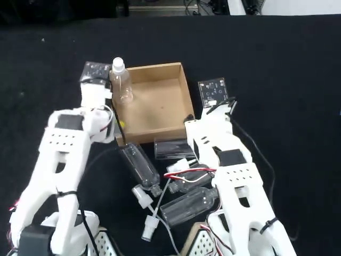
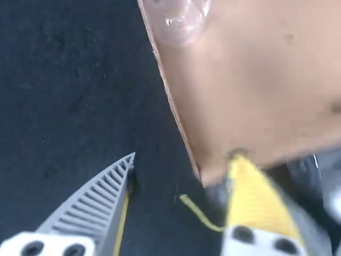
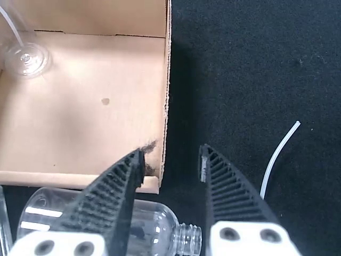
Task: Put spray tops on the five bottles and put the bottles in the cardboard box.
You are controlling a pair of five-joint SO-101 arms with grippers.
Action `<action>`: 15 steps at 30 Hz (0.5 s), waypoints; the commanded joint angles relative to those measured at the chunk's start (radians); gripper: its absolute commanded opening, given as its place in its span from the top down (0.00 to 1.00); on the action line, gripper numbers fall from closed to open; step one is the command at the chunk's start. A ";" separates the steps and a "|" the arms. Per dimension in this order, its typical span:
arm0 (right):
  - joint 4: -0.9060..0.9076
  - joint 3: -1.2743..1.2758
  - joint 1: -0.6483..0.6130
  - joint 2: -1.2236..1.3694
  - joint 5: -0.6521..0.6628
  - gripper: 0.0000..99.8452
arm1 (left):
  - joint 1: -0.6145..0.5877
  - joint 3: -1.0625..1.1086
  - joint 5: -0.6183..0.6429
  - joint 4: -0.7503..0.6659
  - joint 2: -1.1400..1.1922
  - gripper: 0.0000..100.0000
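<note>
Nearby, the right gripper point(image 3: 170, 154), jaws apart, hangs directly over an uncapped clear plastic bottle point(image 3: 106, 224) lying crosswise, just beside the near wall of the brown cardboard box point(image 3: 80, 122). Farther left, the left gripper point(image 2: 184, 160), likewise spread, sits at the box's near-left corner, and one spray-topped bottle point(image 1: 121, 82) stands in its far-left corner.
</note>
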 commanded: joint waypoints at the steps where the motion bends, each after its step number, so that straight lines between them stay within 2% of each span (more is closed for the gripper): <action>1: -0.029 -0.016 0.017 -0.044 0.005 0.84 | 0.007 -0.277 -0.278 0.385 -0.057 0.68; 4: -0.028 -0.018 0.025 -0.044 0.005 0.84 | 0.068 -0.374 -0.474 0.552 -0.060 0.68; 6: -0.018 -0.028 0.064 -0.044 0.005 0.84 | 0.150 -0.400 -0.499 0.611 -0.049 0.68; 11: 0.130 -0.162 0.230 -0.044 0.008 0.84 | 0.341 -0.317 -0.348 0.546 -0.048 0.68; 15: 0.315 -0.199 0.414 -0.044 0.103 0.84 | 0.437 -0.236 -0.218 0.437 -0.048 0.68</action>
